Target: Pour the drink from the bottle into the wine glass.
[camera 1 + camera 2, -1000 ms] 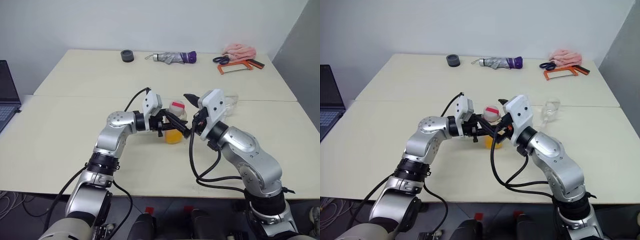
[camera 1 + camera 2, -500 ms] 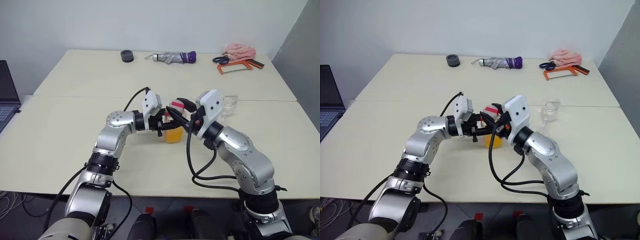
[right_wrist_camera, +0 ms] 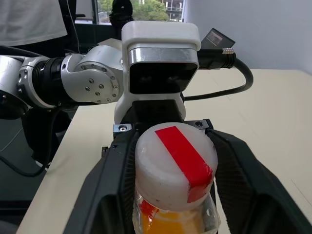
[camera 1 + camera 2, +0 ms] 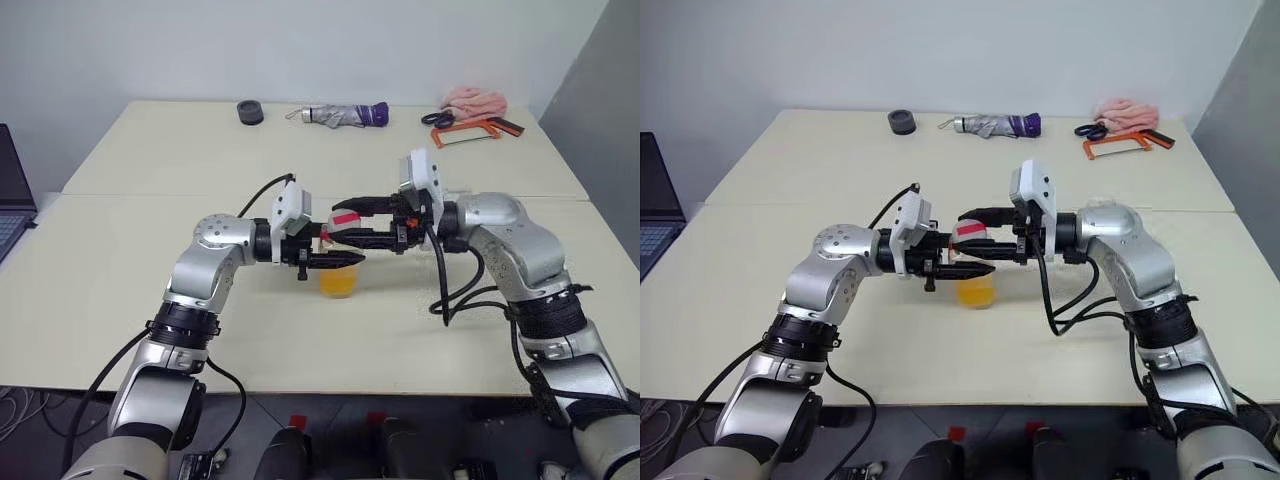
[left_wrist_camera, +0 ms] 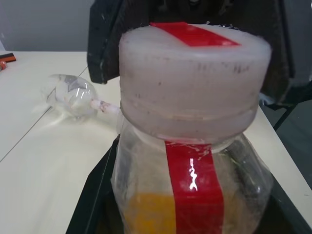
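The table (image 4: 150,230) is carrying the whole arrangement, and the two arms are meeting over its centre, slightly right of the middle of the head frames.

The left gripper (image 4: 335,260) is reaching in from the left and is clamped on the bottle (image 4: 340,272), its black fingers closing around the body just below the neck. In the left wrist view the dark pads are sitting against both sides of the bottle wall.

The right gripper (image 4: 350,222) is coming in level from the right, its two black fingers (image 3: 112,185) standing either side of the cap (image 3: 175,163). They are spread about as wide as the cap; whether they are pressing on it or merely flanking it cannot be told from these views.

The bottle is standing upright in the centre of the frame, directly between the two grippers, with its cap on. The drink (image 4: 339,284) is filling only its lower part, an orange-yellow band below the left fingers; the upper part is showing clear.

The wine glass (image 5: 73,95) is lying on its side on the table, behind the right wrist in the head views, right of centre; its bowl is showing no liquid.

A red strip (image 5: 192,183) is running up the bottle's side and across the top of the whitish cap. No lettering is legible on it.
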